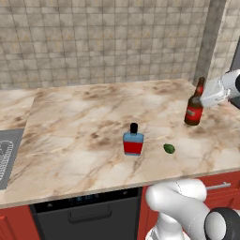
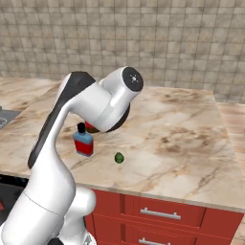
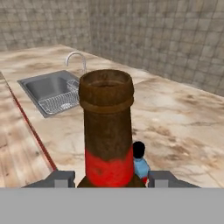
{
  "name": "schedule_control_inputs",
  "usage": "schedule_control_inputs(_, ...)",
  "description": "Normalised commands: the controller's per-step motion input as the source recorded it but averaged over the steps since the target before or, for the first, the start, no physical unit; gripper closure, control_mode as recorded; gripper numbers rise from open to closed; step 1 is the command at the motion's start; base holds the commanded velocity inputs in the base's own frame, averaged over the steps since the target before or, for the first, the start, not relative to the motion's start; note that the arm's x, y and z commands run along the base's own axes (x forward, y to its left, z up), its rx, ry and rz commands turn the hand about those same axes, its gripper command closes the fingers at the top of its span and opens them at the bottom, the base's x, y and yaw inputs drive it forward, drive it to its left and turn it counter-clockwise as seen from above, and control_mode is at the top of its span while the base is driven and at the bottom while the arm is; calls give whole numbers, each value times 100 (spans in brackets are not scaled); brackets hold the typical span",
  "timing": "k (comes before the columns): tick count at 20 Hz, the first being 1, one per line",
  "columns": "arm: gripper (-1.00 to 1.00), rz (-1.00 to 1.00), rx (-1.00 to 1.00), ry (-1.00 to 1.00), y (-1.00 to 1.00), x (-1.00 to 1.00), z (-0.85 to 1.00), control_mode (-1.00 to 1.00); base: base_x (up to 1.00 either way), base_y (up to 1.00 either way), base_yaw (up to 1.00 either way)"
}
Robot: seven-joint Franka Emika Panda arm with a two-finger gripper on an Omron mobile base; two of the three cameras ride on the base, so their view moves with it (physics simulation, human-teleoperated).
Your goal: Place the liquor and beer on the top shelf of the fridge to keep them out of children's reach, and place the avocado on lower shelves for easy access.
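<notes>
Beer (image 1: 194, 109), a slim dark-brown bottle with a long neck and red label, is held upright above the table, the jaws clamped on its neck. Squat blue liquor (image 1: 133, 140) and the small green avocado (image 1: 169, 148) sit mid-table, near each other.

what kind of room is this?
A kitchen, rendered: marble-look counter against a tiled wall, steel sink with a faucet, red drawers below.
</notes>
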Motion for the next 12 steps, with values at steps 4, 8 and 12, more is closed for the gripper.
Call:
schedule_control_inputs(4,100,1,0,0,0,-8,1,100,-48,-1,4)
schedule_control_inputs(8,100,0,0,0,0,0,0,100,-99,-35,1)
schedule_control_inputs(12,100,0,0,0,0,0,0,100,-88,-66,-7)
